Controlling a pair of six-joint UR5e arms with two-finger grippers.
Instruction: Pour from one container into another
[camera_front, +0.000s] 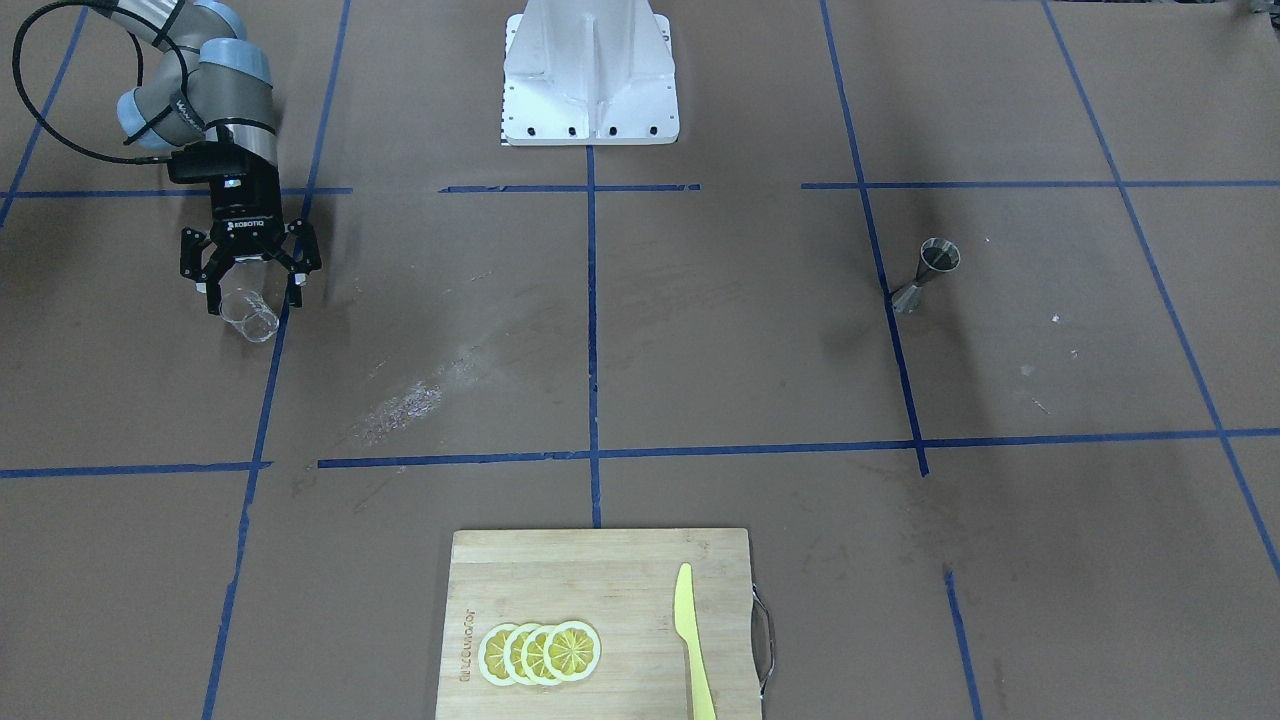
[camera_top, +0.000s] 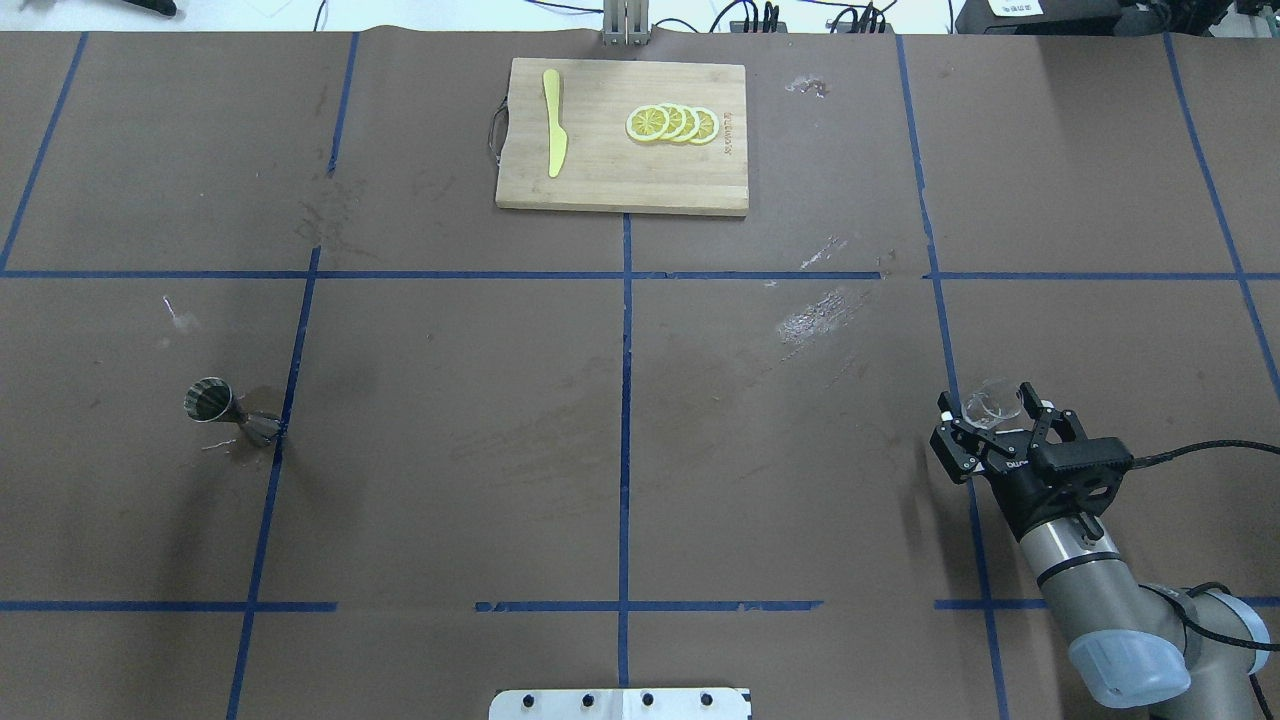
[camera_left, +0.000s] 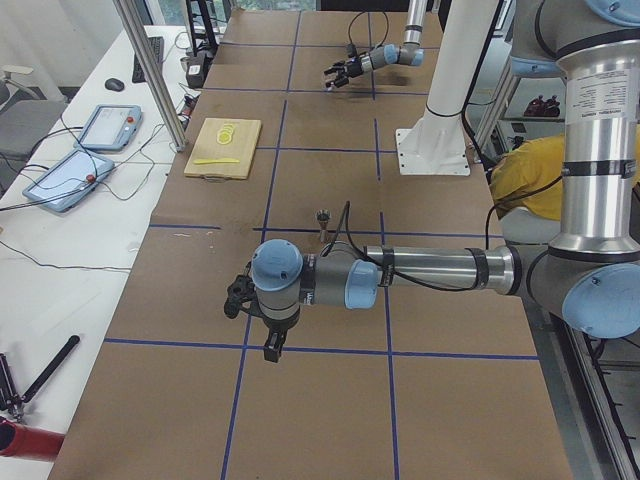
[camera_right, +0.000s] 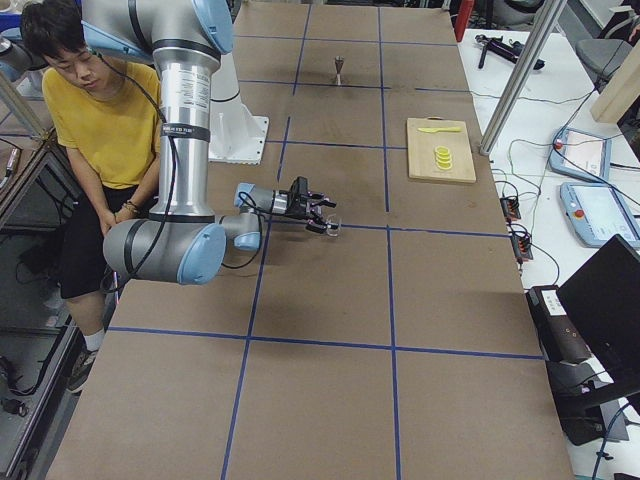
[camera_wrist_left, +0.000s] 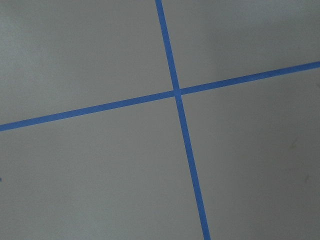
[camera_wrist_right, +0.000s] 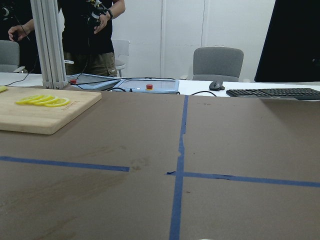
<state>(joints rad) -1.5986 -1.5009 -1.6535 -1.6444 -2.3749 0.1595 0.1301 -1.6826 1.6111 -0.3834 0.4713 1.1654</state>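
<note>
R gripper (camera_front: 252, 292) sits low on the robot's right side of the table (camera_front: 700, 330), lying near-level, w/ the clear glass cup (camera_front: 250, 314) btwn its fingers (camera_front: 211, 296). Look at the front view and you'll see them splayed wide, a thin gap either side of the glass, so spread, not clamped. You can't tell from any view whether the cup's base rests on the brown paper. It sits just beside a blue tape line (camera_front: 262, 400).

Steel jigger (camera_front: 925, 275) stands upright on the robot's left side, one mouth up and its base right at another tape line. It is well apart from the cup, w/ most of the table's width btwn them.

L gripper (camera_left: 272, 350) shows only in the view from the table's left end, pointing down over the paper, nearer that camera than the jigger. It's spread, not clenched. Its wrist cam gives you only paper and a tape crossing.

On the operators' side, at ctr, a cutting board (camera_front: 600, 560) carries overlapping lemon slices (camera_front: 540, 652) and a yellow knife (camera_front: 692, 640), the two apart.
</note>
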